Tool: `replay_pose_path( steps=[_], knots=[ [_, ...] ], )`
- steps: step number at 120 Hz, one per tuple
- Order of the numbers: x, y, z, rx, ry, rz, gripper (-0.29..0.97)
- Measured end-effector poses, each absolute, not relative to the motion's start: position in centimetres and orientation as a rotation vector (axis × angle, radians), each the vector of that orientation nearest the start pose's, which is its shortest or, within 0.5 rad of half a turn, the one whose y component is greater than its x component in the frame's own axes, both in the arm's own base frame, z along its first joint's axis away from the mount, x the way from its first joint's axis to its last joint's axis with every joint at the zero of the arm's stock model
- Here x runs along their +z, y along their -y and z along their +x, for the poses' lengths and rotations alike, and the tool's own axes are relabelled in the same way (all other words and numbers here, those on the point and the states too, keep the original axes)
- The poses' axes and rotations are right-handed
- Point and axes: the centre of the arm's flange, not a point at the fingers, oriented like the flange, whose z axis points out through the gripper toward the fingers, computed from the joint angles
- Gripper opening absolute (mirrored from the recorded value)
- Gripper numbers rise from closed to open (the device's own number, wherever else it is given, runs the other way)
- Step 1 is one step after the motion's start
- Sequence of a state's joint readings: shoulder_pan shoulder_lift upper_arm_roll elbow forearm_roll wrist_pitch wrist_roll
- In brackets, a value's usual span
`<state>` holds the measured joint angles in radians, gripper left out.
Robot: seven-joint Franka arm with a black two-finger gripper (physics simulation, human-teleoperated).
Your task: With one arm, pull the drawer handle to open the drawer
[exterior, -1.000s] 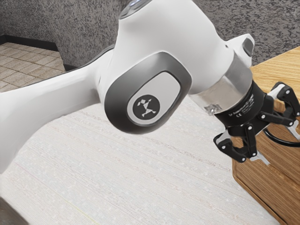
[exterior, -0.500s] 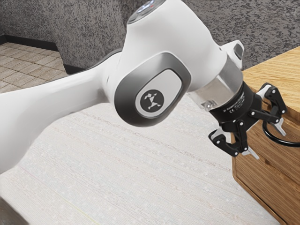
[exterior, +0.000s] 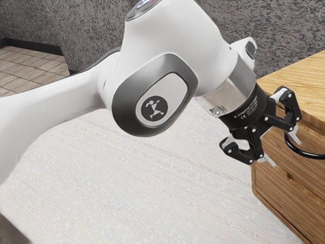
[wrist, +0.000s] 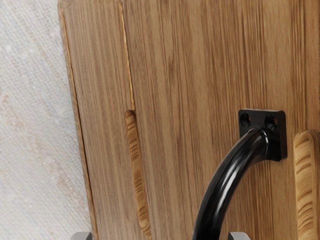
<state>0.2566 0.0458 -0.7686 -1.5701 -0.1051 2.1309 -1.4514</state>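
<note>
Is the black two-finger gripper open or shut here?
Open: the black two-finger gripper has its fingers wide apart, with the black curved drawer handle between them, not clamped.

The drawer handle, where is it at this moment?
The drawer handle is at the exterior view's right edge, on the wooden drawer front, close beside the open gripper.

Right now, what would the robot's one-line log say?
jaws: open | handle: between jaws | drawer: looks shut | stage: pre-grasp
</note>
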Motion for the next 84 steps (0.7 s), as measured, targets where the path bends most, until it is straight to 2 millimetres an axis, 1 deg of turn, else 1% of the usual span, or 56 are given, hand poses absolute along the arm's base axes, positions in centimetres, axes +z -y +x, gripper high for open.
replay_pose_path(
  steps=[18,61,75,84],
  knots=[
    [67.0,29.1,53.2,0.256,-1.242,2.31,0.31],
    [65.8,29.1,53.4,0.227,-1.257,2.322,0.3],
    [65.8,28.6,53.5,0.233,-1.269,2.318,0.3],
    [65.7,28.5,53.2,0.242,-1.277,2.323,0.3]
  ],
)
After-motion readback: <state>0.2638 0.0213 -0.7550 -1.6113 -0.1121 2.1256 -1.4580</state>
